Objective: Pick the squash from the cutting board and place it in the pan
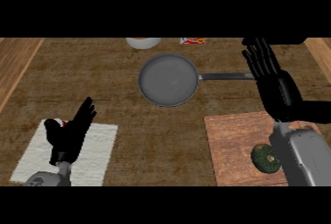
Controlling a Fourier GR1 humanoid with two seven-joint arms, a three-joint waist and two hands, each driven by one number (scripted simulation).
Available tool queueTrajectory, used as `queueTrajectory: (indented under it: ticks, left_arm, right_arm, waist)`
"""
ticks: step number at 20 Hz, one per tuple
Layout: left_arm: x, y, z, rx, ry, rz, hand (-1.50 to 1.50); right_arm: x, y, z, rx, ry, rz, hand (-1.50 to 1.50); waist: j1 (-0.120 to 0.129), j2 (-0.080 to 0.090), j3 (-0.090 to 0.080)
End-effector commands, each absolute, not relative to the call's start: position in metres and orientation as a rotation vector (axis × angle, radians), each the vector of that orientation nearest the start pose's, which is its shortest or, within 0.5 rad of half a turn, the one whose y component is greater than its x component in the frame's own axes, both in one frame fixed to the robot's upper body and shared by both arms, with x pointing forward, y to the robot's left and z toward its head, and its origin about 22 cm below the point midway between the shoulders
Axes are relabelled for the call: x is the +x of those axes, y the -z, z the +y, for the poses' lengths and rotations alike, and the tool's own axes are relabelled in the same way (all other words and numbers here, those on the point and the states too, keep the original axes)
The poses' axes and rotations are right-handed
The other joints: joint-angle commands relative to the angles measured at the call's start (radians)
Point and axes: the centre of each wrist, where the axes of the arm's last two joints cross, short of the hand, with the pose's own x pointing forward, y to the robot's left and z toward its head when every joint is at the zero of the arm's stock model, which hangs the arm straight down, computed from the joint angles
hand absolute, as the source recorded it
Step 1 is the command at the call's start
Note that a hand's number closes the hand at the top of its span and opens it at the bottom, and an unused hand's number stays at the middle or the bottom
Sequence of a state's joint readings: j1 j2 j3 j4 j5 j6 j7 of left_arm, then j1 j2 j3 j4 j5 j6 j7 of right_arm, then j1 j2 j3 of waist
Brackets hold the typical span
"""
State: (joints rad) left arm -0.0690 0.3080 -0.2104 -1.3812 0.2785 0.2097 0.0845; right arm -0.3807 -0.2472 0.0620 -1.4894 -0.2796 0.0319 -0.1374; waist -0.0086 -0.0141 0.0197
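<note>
Fingers (260,59), my right hand (279,92): straight, holding nothing, counter's (129,113) far right corner. Squash (263,157): cutting board's (233,140) middle.

You see two arms listed here.
- left hand (70,131): matte black, slim ribbed fingers and a thumb, narrowing to a black wrist.
- left forearm (44,178): grey, rounded; you see only its end.
- right hand (276,85): the same black, long ribbed fingers, broad blocky palm.
- right forearm (302,155): light grey boxy casing with bevelled edges and darker seams.
</note>
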Motion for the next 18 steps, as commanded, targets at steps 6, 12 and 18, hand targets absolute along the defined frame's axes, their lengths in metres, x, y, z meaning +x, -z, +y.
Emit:
queueTrajectory:
  ticks: [6, 12, 18]
  left_arm:
    - [0.277, -0.042, 0.274, 0.206, 0.259, -1.553, 0.0]
    - [0.274, -0.041, 0.269, 0.141, 0.302, -1.498, 0.0]
    - [0.278, -0.043, 0.251, 0.116, 0.329, -1.502, 0.0]
  right_arm:
    - [0.261, -0.012, -0.381, -0.456, 0.276, -1.349, -1.5]
    - [0.196, 0.049, -0.384, -1.016, 0.186, -1.096, -1.5]
    - [0.155, 0.031, -0.339, -0.934, 0.041, -0.98, -1.5]
  waist:
    - [-0.075, 0.012, -0.017]
    - [-0.043, 0.009, -0.021]
    - [-0.012, 0.012, -0.023]
